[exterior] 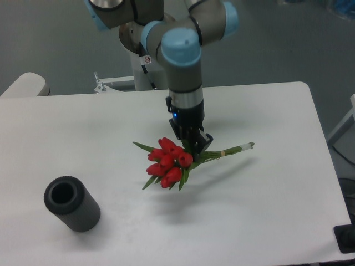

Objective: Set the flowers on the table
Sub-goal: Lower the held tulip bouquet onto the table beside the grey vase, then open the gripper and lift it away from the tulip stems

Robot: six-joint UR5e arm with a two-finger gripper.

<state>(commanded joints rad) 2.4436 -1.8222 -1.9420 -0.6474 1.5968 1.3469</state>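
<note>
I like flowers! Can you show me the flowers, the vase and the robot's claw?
flowers (167,162): camera view, on the red blooms.
vase (77,209): camera view, on its ribbed side.
gripper (194,145): camera view, between its fingertips.

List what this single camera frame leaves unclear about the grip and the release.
- Gripper contact with the flowers: the fingertips sit behind blooms and leaves, so clamped or released cannot be told.
- Whether the flowers rest on the table or hang just above it: only one angled view.
- Inside of the vase: too dark to see.
- Arm base: cut off by the top edge.
</note>
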